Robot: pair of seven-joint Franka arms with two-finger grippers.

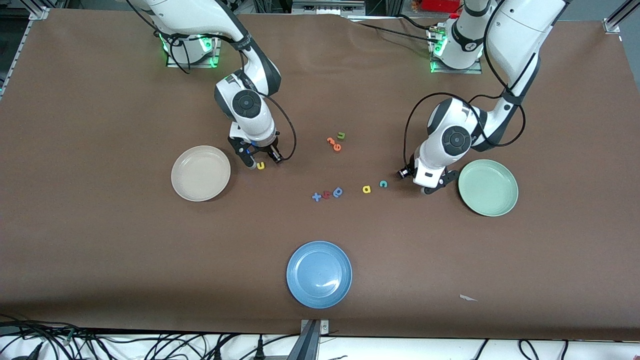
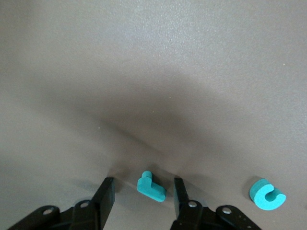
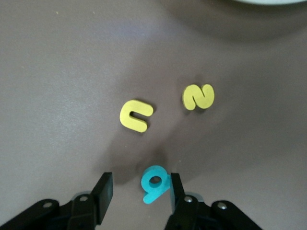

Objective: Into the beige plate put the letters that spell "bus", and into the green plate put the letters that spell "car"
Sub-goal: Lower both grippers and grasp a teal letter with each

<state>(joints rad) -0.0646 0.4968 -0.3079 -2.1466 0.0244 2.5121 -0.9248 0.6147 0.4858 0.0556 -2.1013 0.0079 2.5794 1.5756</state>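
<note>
My right gripper (image 1: 261,161) is down at the table beside the beige plate (image 1: 200,173). It is open around the teal "b" (image 3: 156,183); one finger (image 3: 174,189) touches the letter and the other stands off. The yellow "u" (image 3: 135,115) and yellow "2" (image 3: 198,97) lie close by. My left gripper (image 1: 429,186) is low beside the green plate (image 1: 488,187), open around the teal "r" (image 2: 151,187), with a gap on both sides. The teal "c" (image 2: 266,194) lies just outside one finger, and the yellow "a" (image 1: 366,189) lies next to the "c" (image 1: 383,184). Both plates are empty.
A blue plate (image 1: 319,274) sits near the front camera's edge of the table. A blue "x" (image 1: 316,196), a red piece (image 1: 326,194) and a blue letter (image 1: 338,191) lie in a row mid-table. A green "u" (image 1: 341,135) and orange pieces (image 1: 334,144) lie nearer the bases.
</note>
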